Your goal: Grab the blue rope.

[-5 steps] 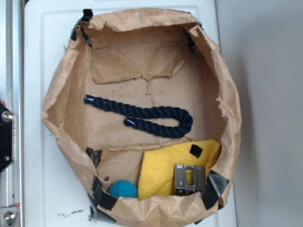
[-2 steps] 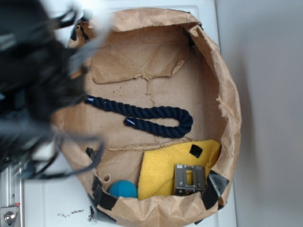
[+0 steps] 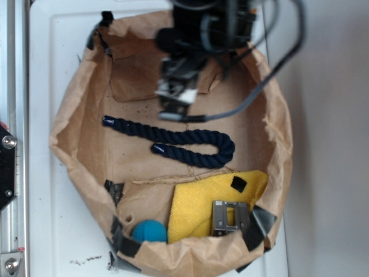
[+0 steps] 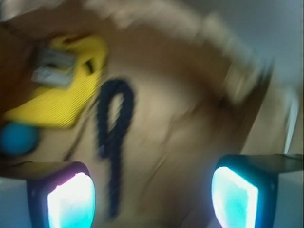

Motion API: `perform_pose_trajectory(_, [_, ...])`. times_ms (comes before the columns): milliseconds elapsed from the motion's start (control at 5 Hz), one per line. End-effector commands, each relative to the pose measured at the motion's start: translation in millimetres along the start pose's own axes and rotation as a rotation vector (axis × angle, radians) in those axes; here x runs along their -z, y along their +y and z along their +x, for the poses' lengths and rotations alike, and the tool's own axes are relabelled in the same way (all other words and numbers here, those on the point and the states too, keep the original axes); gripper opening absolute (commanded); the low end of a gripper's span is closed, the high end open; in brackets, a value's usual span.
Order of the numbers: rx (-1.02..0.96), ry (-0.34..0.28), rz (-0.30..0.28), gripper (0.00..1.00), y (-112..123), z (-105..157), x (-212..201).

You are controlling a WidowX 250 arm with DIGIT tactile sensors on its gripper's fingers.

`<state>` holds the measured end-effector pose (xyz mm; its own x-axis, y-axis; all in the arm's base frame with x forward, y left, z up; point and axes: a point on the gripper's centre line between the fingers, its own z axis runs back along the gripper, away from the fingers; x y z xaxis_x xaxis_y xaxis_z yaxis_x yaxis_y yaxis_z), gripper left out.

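The blue rope (image 3: 179, 140) lies folded in a loop on the floor of the brown paper bag (image 3: 75, 115), its two capped ends pointing left. The wrist view shows the blue rope (image 4: 114, 137) blurred, running down toward the left finger. My gripper (image 3: 176, 95) hangs over the bag's upper part, above and apart from the rope. In the wrist view the gripper (image 4: 152, 197) is open, its two glowing pads wide apart with the rope and bag floor showing between them. Motion blur softens both views.
A yellow cloth (image 3: 202, 205) lies at the bag's lower right with a metal clip (image 3: 230, 219) on it. A teal ball (image 3: 150, 231) sits at the lower left. The arm's grey cable (image 3: 259, 81) curves over the bag's right rim. A metal rail (image 3: 11, 144) runs along the left.
The arm swept in from the left edge and now sits over the top middle of the bag. The rope, cloth and ball have not moved.
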<state>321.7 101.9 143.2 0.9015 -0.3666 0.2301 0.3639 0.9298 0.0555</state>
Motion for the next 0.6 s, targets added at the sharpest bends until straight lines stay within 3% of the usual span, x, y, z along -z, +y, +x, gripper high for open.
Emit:
perform_pose_trajectory(0, [0.188,-0.032,0.039,1.0,-30,86,6])
perform_pose_trajectory(400, [0.352,-0.155,0.023,1.0,-78,25,-61])
